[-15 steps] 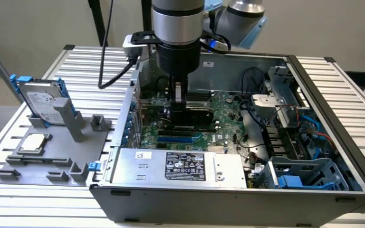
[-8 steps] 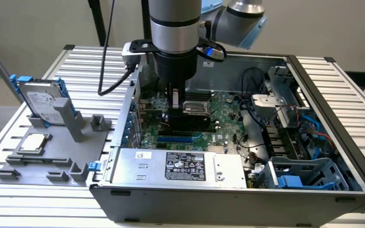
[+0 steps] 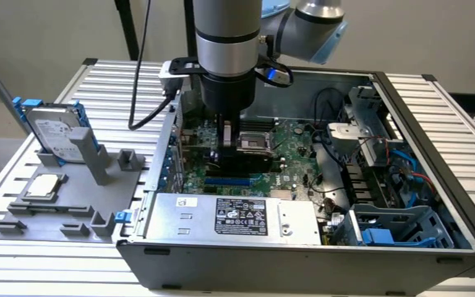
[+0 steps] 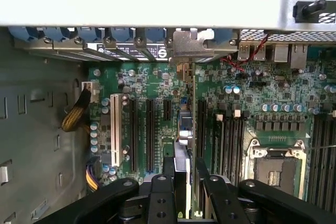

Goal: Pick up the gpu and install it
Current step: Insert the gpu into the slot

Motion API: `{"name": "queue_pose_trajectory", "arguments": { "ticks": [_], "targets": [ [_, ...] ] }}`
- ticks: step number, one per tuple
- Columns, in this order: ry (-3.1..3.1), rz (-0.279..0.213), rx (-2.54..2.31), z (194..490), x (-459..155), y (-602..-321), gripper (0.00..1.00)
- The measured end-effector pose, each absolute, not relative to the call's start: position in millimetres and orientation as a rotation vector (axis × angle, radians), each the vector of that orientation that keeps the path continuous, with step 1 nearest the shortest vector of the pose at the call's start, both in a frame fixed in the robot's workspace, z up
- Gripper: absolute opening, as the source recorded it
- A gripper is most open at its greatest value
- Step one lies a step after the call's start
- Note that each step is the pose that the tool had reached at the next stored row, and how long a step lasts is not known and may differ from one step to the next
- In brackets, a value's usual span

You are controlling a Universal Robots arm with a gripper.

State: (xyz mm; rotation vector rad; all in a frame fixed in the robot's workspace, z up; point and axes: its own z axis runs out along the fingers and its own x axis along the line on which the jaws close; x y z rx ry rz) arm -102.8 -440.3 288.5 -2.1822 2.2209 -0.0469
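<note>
Green-edged gpu (image 4: 185, 129) upright, clamped between jaws

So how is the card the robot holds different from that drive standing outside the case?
The gpu is a thin card held edge-on by the gripper over the motherboard slots inside the case; the hard drive is a thicker silver block standing free in a grey holder outside it. The gpu has a metal bracket; the hard drive has blue rails. Both stand on edge.
</note>
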Motion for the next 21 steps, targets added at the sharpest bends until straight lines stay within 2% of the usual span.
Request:
{"name": "queue_pose_trajectory", "arguments": {
  "ticks": [21],
  "targets": [
    [2.245,-0.035,-2.167,278.7,-102.8,-440.5,0.26]
  ]
}}
